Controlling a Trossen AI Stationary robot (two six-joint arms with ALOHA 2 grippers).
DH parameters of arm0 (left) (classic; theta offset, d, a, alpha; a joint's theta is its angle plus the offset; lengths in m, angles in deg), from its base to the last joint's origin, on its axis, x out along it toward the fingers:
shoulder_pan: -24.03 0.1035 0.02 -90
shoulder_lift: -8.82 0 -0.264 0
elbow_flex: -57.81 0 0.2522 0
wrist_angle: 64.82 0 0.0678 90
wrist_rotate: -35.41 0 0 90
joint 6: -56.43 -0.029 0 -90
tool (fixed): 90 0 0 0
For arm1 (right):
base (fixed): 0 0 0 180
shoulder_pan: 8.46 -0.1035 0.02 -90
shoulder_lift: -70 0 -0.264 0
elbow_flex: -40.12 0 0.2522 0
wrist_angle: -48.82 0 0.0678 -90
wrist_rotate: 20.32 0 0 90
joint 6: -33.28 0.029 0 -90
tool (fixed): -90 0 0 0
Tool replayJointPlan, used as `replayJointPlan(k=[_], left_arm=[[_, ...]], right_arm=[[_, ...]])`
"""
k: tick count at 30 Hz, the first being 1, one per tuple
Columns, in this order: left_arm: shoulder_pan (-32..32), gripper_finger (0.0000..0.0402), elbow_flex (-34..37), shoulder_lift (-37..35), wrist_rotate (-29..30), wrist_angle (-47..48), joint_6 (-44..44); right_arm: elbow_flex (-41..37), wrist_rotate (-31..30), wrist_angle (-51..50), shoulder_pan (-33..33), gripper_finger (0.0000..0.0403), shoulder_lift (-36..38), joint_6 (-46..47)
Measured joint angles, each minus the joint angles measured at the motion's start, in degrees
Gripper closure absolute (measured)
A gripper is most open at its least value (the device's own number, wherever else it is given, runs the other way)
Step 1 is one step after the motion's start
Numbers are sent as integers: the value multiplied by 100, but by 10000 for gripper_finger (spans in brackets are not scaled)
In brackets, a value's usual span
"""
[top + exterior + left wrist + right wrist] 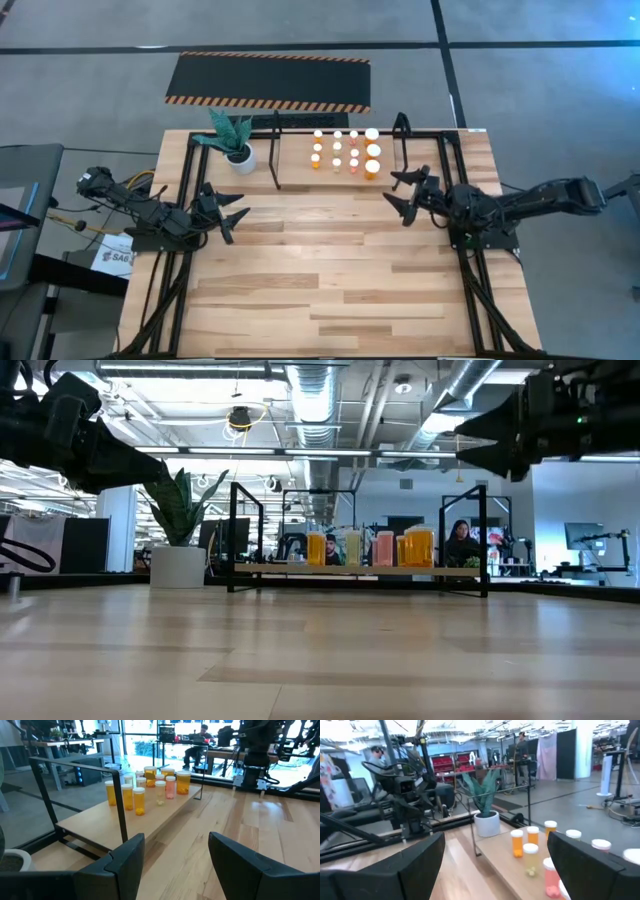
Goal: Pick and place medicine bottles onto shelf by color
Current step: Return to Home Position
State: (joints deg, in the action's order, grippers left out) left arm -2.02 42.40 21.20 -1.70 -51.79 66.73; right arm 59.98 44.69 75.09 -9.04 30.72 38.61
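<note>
The bottles (345, 150) all stand on the shelf (295, 152) in the upper middle of the high view. They are in tidy rows, the small ones to the left and the bigger orange ones at the right end. I see no bottle on the bare desk (320, 270) in front of it.

The left hand (235, 212) hangs at the middle left of the frame, fingers spread, with nothing between them. The right hand (402, 195) is right of centre, near the right end loop of the shelf, also spread and empty.

I judge that the sorting is finished and that the step now is going to the rest position. The next move needs no grasp. The right arm should only draw away without touching the shelf frame (the plant pot (240, 157) is well apart from it).
</note>
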Motion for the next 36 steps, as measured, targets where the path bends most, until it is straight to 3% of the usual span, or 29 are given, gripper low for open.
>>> replayJointPlan(k=[12, 19, 36], left_arm=[[0, 193, 0, 1, 0, 2, 0], [0, 193, 0, -1, 0, 2, 0], [0, 193, 0, 1, 0, 2, 2]], right_arm=[[-152, 852, 154, 857, 29, 0, -795], [-523, 1174, 679, 1167, 29, 11, -544], [-565, 1273, 968, 1233, 29, 41, -535]])
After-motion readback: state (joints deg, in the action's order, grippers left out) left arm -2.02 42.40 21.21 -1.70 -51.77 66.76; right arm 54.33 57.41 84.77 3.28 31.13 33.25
